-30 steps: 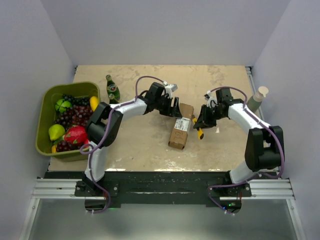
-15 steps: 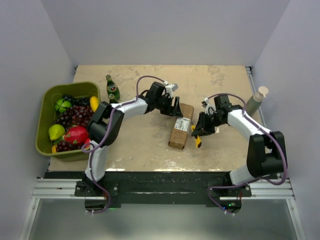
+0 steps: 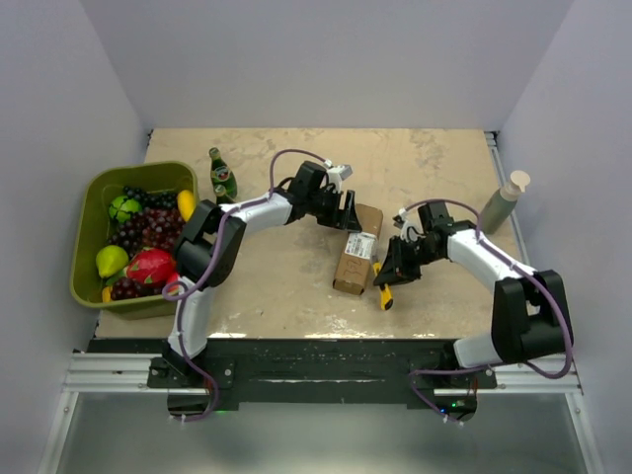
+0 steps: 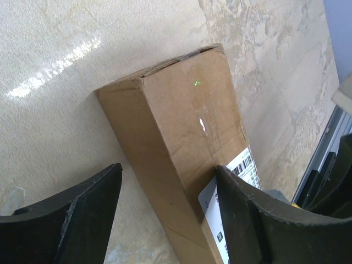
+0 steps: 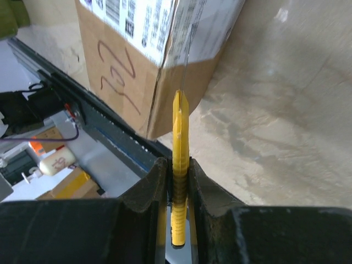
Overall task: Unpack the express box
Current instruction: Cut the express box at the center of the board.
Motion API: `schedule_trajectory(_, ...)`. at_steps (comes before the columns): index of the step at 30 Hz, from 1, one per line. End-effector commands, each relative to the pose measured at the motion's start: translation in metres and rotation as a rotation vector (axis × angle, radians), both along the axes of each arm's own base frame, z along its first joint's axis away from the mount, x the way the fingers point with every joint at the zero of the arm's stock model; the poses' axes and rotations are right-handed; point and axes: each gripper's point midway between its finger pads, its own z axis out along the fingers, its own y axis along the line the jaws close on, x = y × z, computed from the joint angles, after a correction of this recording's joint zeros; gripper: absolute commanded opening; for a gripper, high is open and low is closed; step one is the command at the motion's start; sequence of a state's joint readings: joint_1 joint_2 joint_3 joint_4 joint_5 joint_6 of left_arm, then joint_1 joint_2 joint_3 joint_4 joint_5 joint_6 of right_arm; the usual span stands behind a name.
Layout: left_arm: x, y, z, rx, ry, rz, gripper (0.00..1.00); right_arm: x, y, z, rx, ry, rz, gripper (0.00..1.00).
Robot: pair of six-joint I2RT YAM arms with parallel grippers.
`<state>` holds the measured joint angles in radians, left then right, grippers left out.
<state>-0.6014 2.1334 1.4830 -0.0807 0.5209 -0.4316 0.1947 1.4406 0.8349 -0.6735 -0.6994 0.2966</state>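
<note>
Mid-table, between both grippers: express box lying flat, long axis running far to near, white shipping label on top. At box's far end: left gripper spread wide, straddling the carton's left edge, one finger visibly clear of the cardboard, no grip. At box's right side: right gripper clamped on yellow utility knife, blade tip at the top edge by the label. Well left of box: green bin of fruit, green bottle. Far right of box: grey bottle, upright.
</note>
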Motion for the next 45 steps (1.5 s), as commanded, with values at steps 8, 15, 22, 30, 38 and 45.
schedule_trajectory(8, 0.000, 0.036, -0.068, 0.222, 0.030, 0.059, 0.73, 0.047, -0.045, 0.062, -0.049, -0.124, -0.164, 0.00)
schedule_trajectory(15, -0.004, 0.043, -0.055, 0.232, -0.008, 0.042, 0.75, 0.116, -0.045, 0.078, 0.066, -0.162, -0.202, 0.00)
schedule_trajectory(22, -0.007, 0.050, -0.047, 0.253, -0.041, 0.044, 0.76, 0.124, -0.043, 0.055, 0.073, -0.057, -0.227, 0.00)
schedule_trajectory(30, -0.011, 0.048, -0.052, 0.258, -0.034, 0.033, 0.77, 0.124, -0.037, 0.052, 0.117, -0.032, -0.225, 0.00)
schedule_trajectory(38, -0.016, 0.044, -0.058, 0.260, -0.012, 0.024, 0.77, 0.117, -0.031, 0.044, 0.121, -0.002, -0.222, 0.00)
schedule_trajectory(45, -0.017, 0.043, -0.059, 0.260, -0.006, 0.027, 0.77, 0.118, -0.025, 0.037, 0.098, 0.013, -0.200, 0.00)
